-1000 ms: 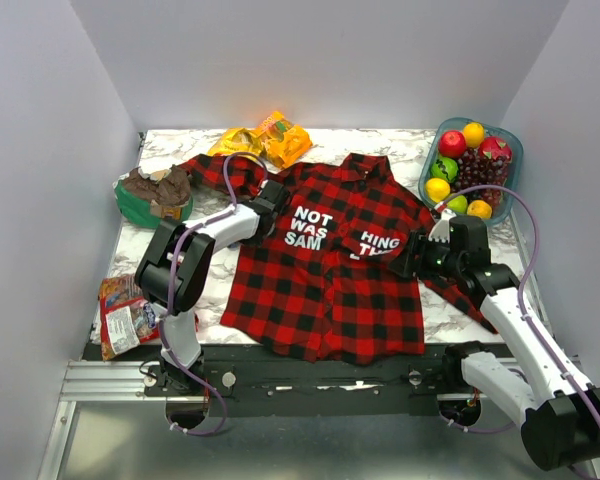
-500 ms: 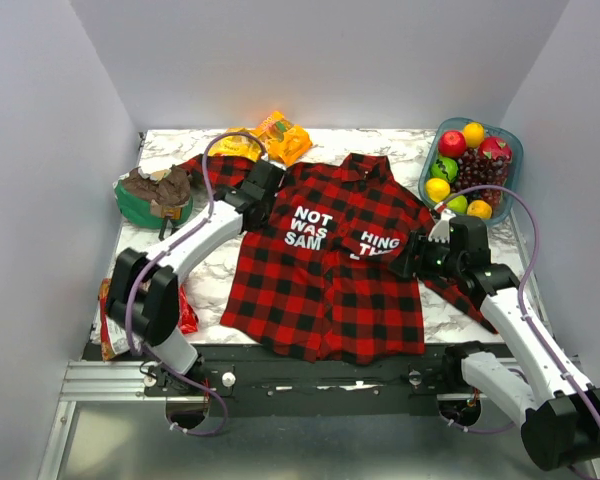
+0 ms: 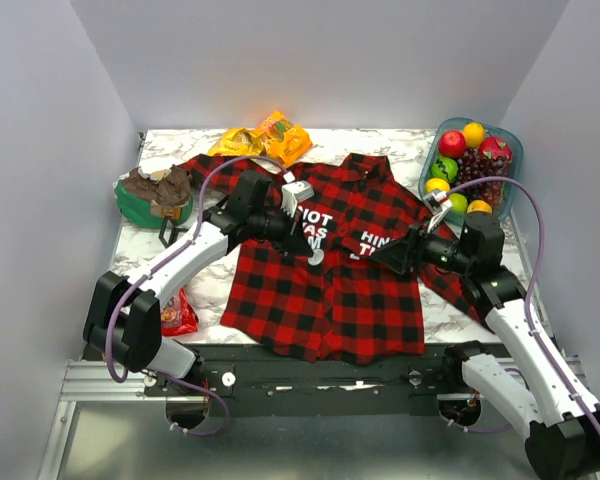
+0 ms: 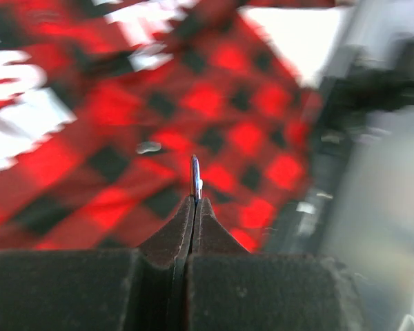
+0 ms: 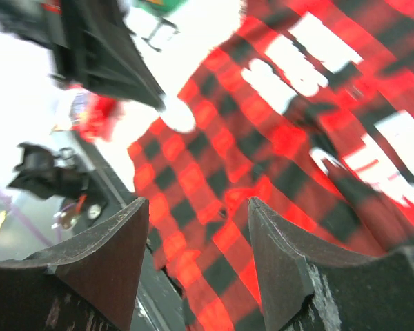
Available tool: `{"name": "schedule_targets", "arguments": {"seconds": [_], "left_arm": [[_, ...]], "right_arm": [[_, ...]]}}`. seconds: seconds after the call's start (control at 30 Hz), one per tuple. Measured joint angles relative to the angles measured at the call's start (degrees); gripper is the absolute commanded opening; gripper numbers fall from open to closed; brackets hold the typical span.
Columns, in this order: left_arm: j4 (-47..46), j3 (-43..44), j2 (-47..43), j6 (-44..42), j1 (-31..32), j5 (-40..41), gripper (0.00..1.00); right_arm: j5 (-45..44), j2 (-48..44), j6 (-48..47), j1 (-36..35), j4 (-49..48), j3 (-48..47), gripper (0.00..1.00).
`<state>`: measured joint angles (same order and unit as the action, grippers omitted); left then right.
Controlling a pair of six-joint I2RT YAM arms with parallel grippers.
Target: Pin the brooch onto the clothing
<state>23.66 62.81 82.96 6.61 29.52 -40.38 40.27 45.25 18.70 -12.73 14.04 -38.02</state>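
Red plaid shirt (image 3: 330,290) fills mid-frame, and my left gripper (image 4: 194,205) is clamped on the brooch (image 4: 195,172), edge-on near the white letters (image 3: 318,220). My right gripper (image 5: 196,207) sits wide apart, empty. I'd come down slow, keeping the fabric flat

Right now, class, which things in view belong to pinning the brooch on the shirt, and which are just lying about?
For the job:
brooch, pinched in the left gripper
plaid shirt
right gripper, open above the shirt

Lying about:
fruit dish
orange snack packets
green tub
red packet
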Motion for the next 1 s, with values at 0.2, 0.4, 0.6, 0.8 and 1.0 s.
{"name": "schedule_targets", "arguments": {"seconds": [0.2,0.4,0.6,0.8,1.0], "left_arm": [[-11.6,-6.4,-0.3,8.1,-0.2,-16.1,0.0],[-18.6,-9.7,-0.3,12.4,-0.2,-23.3,0.0],[-19.7,-10.5,-0.3,12.9,-0.2,-26.1,0.0],[-19.8,-10.5,0.7,12.9,-0.2,-27.8,0.0],[-19.9,-10.5,1.0,12.9,-0.2,-28.4,0.0]], "right_arm": [[5.9,3.3,0.3,-3.7,-9.7,1.9,0.65],[9.4,10.0,-0.8,-8.7,-14.5,2.1,0.64],[12.0,13.6,-2.0,-10.4,-16.6,2.1,0.63],[12.8,17.8,-2.3,-14.1,-19.1,2.1,0.6],[13.0,20.0,-1.6,-16.9,-22.1,2.1,0.52]]}}
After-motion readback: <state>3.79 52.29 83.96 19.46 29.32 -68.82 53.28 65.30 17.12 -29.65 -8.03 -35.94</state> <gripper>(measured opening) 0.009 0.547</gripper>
